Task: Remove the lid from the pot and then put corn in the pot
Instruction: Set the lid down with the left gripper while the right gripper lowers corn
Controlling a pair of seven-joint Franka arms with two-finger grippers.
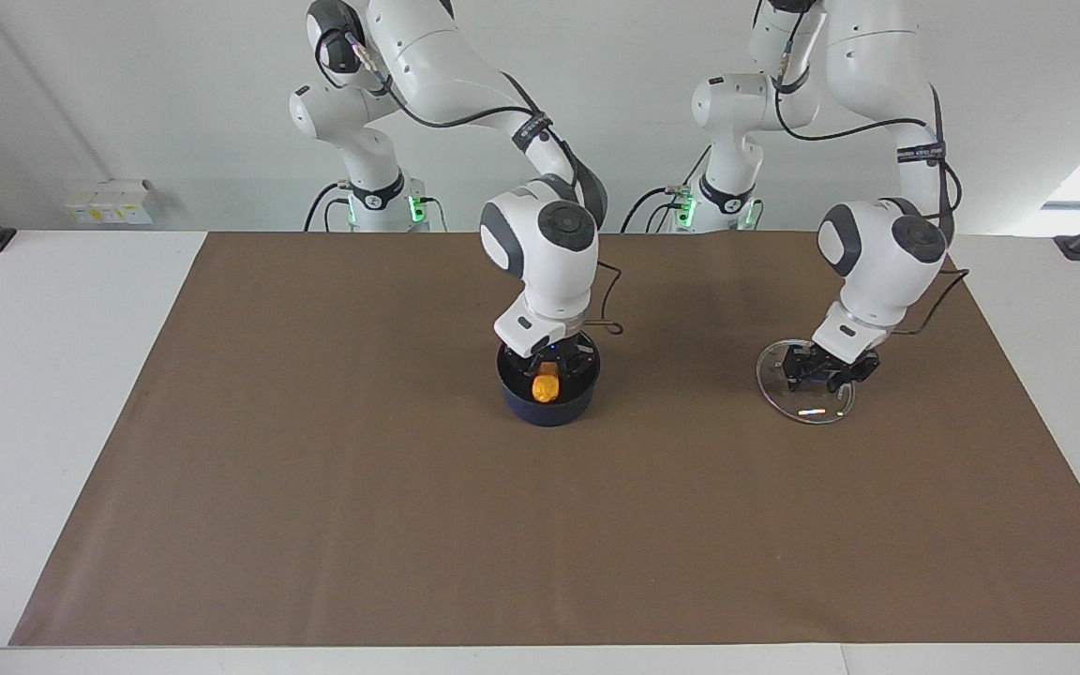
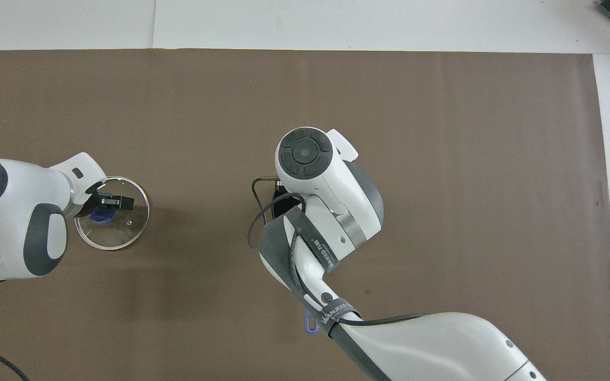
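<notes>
Right now the pot (image 1: pixel 547 408) stands uncovered near the middle of the brown mat (image 1: pixel 315 487), and in the overhead view its blue handle (image 2: pixel 311 324) points to six o'clock, toward the robots. The right gripper (image 1: pixel 549 370) is down at the pot's mouth with its jaws pressed onto the corn (image 1: pixel 547 386), which hangs upright below them, its lower end inside the rim; whether it touches the pot's bottom I cannot tell. In the facing view the lid (image 1: pixel 807 408) is at about three o'clock from the pot, well apart from it, toward the left arm's end of the table. It sits low at the mat, though whether it rests flat there I cannot tell. The left gripper (image 1: pixel 826 375) is at the lid's blue knob (image 2: pixel 99 216), over the part of the glass farther from the robots. Whether its jaws are spread or pinching the knob I cannot tell.
</notes>
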